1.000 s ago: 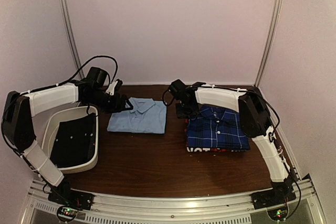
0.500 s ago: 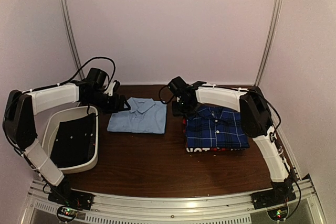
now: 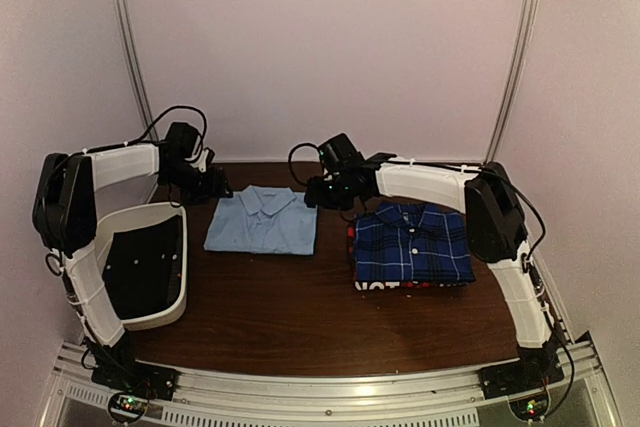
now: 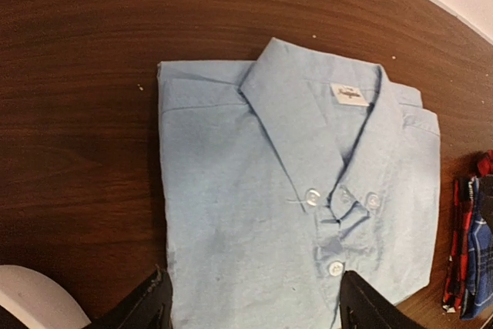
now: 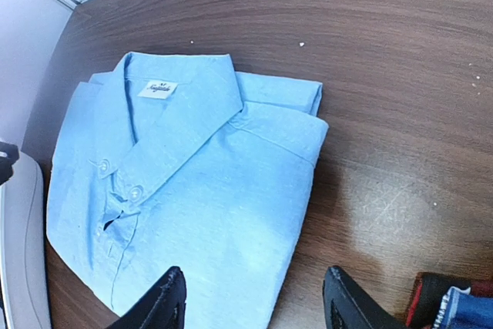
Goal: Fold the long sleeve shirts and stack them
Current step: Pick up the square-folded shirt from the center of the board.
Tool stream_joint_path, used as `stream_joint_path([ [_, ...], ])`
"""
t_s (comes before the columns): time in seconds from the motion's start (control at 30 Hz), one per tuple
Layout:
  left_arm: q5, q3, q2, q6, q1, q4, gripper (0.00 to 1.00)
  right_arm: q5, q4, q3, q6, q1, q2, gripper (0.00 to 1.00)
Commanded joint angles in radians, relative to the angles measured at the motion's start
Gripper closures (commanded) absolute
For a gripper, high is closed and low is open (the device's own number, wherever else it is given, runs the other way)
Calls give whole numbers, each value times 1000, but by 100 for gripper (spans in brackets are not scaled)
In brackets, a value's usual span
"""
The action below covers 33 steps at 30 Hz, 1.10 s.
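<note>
The light blue shirt lies folded into a neat rectangle on the dark wooden desk, front side up. Its collar is buttoned and turned toward the far wall, and a small white label shows inside the neck. To the right of this shirt, with a strip of bare desk between them, the blue-and-navy plaid shirt sits folded on top of a red and black shirt. Only the near and left edges of that lower shirt peek out from under the plaid one. To the left of the light blue shirt, just beside its left edge, stands a white bin with a black lining.

The left arm's fingers are spread wide and grasp nothing. They are at the far left corner of the light blue shirt, and the wrist view looks down on the collar and button placket between them. The right arm's fingers are likewise released and apart, at the shirt's far right corner, with blue cloth showing in the gap. Whether either pair touches the fabric cannot be told.
</note>
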Motion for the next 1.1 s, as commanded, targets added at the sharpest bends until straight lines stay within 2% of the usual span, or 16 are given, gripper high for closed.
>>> stream_joint_path([
  [0.0,-48,49,67,22,36,-28,24,-37,57,10,36,1,47,38],
  [0.23,-82,158,183,38,42,-63,24,-74,100,1,47,0,85,38],
  [0.87,-80,167,312,42,30,-65,29,-128,170,-22,71,3,171,41],
  [1.0,-67,171,324,34,16,-65,38,-142,181,-19,81,6,191,42],
  [1.07,-55,171,322,27,9,-66,50,-151,191,-18,87,7,195,44],
])
